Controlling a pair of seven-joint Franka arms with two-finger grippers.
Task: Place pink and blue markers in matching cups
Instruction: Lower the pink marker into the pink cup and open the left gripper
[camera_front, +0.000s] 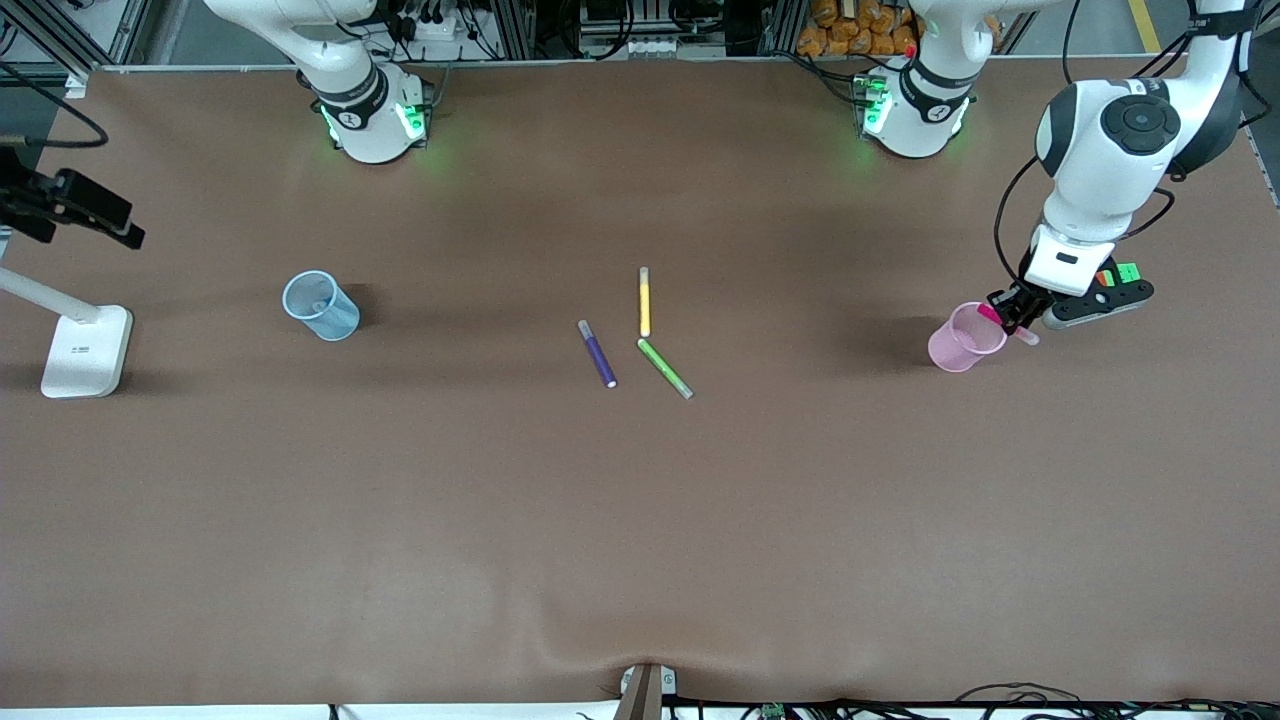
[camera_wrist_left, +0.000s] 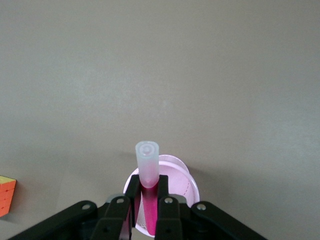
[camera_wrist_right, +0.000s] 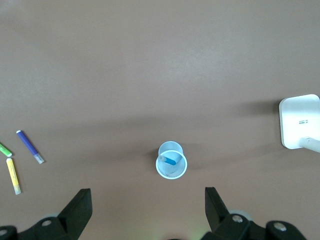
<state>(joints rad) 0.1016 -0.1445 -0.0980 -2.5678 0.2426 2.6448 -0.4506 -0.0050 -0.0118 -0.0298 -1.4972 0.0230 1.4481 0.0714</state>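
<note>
- The left gripper (camera_front: 1012, 314) is clamped on the pink marker (camera_wrist_left: 148, 172); in the left wrist view the fingers (camera_wrist_left: 165, 214) pinch its magenta barrel with the pale clear end sticking out past them.
- In the front view the marker hangs slightly tilted over the rim of the pink cup (camera_front: 964, 338), which sits at about eight o'clock from the gripper, near the left arm's end of the table; marker and cup appear to touch or nearly so.
- Risk: the marker looks nearly upright but slightly tilted, so if released now it may catch on the rim, tip the light cup or slide out onto the table (camera_front: 640, 520).
- Risk: a further descent could press the fingers against the cup's wall and shove it aside.
- The right gripper (camera_wrist_right: 148, 212) hangs high with its jaws spread wide and empty, over the blue cup (camera_wrist_right: 172, 160), which stands near the right arm's end.
- The blue marker (camera_wrist_right: 170, 160) already rests inside that cup, so this arm seems to wait.
- The purple marker (camera_front: 597, 354), yellow marker (camera_front: 645, 301) and green marker (camera_front: 665, 368) lie mid-table, at nine o'clock from the pink cup, and are best left alone.
</note>
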